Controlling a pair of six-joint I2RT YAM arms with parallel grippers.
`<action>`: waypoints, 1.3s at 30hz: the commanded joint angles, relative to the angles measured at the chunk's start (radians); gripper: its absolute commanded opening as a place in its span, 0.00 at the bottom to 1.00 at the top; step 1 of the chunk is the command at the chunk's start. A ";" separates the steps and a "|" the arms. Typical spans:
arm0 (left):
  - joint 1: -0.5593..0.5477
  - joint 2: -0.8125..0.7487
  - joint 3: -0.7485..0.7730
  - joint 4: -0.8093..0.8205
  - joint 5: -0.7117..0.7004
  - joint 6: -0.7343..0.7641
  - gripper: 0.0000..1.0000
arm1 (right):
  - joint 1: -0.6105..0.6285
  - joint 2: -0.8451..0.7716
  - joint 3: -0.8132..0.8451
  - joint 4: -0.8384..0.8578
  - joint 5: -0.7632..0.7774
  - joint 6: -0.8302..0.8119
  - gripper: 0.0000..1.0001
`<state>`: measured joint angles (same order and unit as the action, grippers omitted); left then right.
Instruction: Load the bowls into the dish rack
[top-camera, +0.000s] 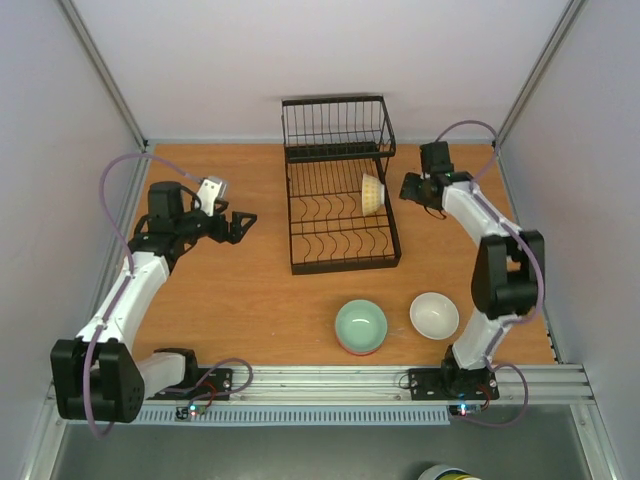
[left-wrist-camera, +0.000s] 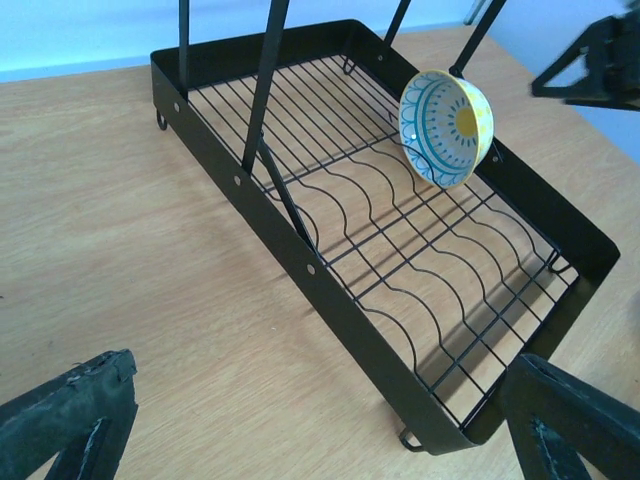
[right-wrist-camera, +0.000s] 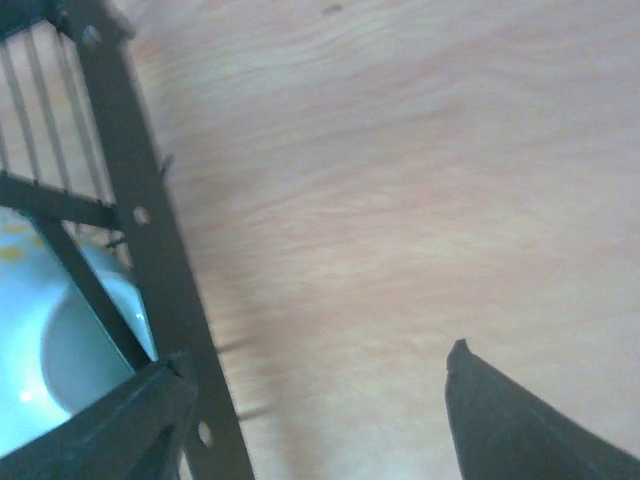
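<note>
Blue-rimmed bowl (top-camera: 373, 193) standing on edge in dish rack (top-camera: 294, 232), centre frame. We are finding right gripper (top-camera: 408, 188) parted, empty; left gripper (top-camera: 240, 221) wide, empty. Advising retreat clear of its wall.

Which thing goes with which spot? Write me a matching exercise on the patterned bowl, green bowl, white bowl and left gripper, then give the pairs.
1. patterned bowl
2. green bowl
3. white bowl
4. left gripper

A. on the table, beside the right arm
B. open, left of the rack
C. on edge in the rack
D. on the table, straight in front of the rack

Pairs: 1-C, 2-D, 3-A, 4-B
</note>
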<state>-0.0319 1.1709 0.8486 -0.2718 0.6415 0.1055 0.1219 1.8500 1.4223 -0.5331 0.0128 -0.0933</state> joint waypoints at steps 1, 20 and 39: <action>0.006 -0.038 -0.001 0.033 -0.029 0.019 0.99 | 0.040 -0.223 -0.150 0.034 0.299 0.125 0.81; 0.006 -0.065 -0.006 0.027 -0.102 0.032 0.99 | 0.192 -0.896 -0.648 -0.179 0.002 0.291 0.30; 0.006 -0.040 0.004 0.020 -0.131 0.060 0.99 | 0.720 -0.965 -0.690 -0.454 -0.020 0.351 0.37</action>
<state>-0.0319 1.1213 0.8486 -0.2798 0.5274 0.1482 0.7437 0.8406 0.7208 -0.9043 -0.0677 0.1993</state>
